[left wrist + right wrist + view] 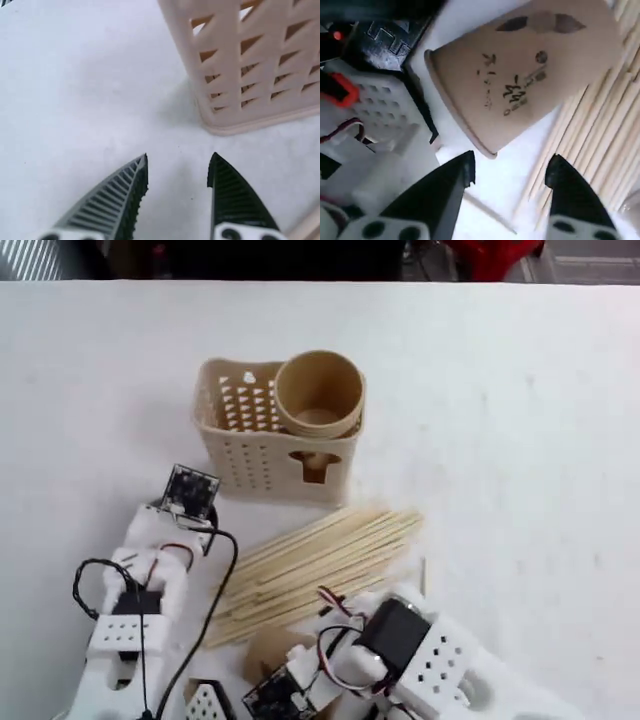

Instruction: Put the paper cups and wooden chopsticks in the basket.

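Note:
A beige perforated basket point(250, 440) stands mid-table with one paper cup point(320, 392) upright inside it. In front of it, a pile of wooden chopsticks point(320, 558) lies on the table. A second paper cup point(520, 70) lies on its side beside the chopsticks point(605, 135), also seen as the cup point(268, 648) in the high view. My right gripper point(512, 162) is open just short of that cup's rim, holding nothing. My left gripper point(178, 160) is open and empty over bare table, near the basket's lower corner point(225, 120).
The left arm point(150, 575) stands at the front left with its cable looping beside it. The right arm point(400, 640) is at the front, right of the lying cup. The left arm's base point(365, 100) sits left of that cup.

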You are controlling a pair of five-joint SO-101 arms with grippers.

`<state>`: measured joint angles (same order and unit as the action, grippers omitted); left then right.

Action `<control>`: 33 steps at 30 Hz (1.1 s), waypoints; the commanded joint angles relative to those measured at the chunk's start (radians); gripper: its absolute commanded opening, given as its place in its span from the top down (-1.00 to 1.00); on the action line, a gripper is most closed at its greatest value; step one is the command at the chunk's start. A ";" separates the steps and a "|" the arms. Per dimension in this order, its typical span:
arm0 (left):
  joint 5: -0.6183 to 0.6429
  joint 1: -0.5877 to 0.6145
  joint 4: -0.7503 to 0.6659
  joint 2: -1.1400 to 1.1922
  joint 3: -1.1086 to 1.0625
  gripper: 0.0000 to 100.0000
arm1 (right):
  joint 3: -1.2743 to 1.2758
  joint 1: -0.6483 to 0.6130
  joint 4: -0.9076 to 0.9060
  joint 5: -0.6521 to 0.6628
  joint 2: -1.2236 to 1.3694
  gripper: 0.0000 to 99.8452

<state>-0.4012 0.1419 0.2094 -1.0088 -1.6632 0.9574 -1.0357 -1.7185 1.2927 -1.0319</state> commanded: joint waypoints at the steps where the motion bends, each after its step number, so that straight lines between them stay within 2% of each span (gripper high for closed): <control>1: -0.009 0.010 -0.021 -0.005 0.037 0.60 | -0.002 -0.007 0.012 -0.037 0.005 0.53; 4: -0.008 0.010 -0.021 -0.005 0.037 0.60 | 0.032 -0.007 0.067 -0.092 0.002 0.53; 8: -0.006 0.012 -0.021 -0.005 0.037 0.60 | 0.115 -0.007 0.147 -0.104 -0.004 0.53; 14: -0.006 0.012 -0.020 -0.005 0.035 0.60 | 0.124 -0.004 0.271 -0.287 -0.004 0.53; 19: -0.006 0.012 -0.020 -0.005 0.034 0.60 | 0.132 0.073 0.401 -0.437 -0.005 0.53; 26: -0.009 0.012 -0.017 -0.005 0.031 0.60 | 0.253 0.076 0.642 -0.437 -0.024 0.64; 33: -0.009 0.010 -0.017 -0.005 0.031 0.60 | 0.358 0.070 0.733 -0.436 -0.208 0.65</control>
<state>-0.4012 0.1419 0.2094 -1.0088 -1.6632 1.2919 -0.9620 -1.0311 0.8585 -1.1561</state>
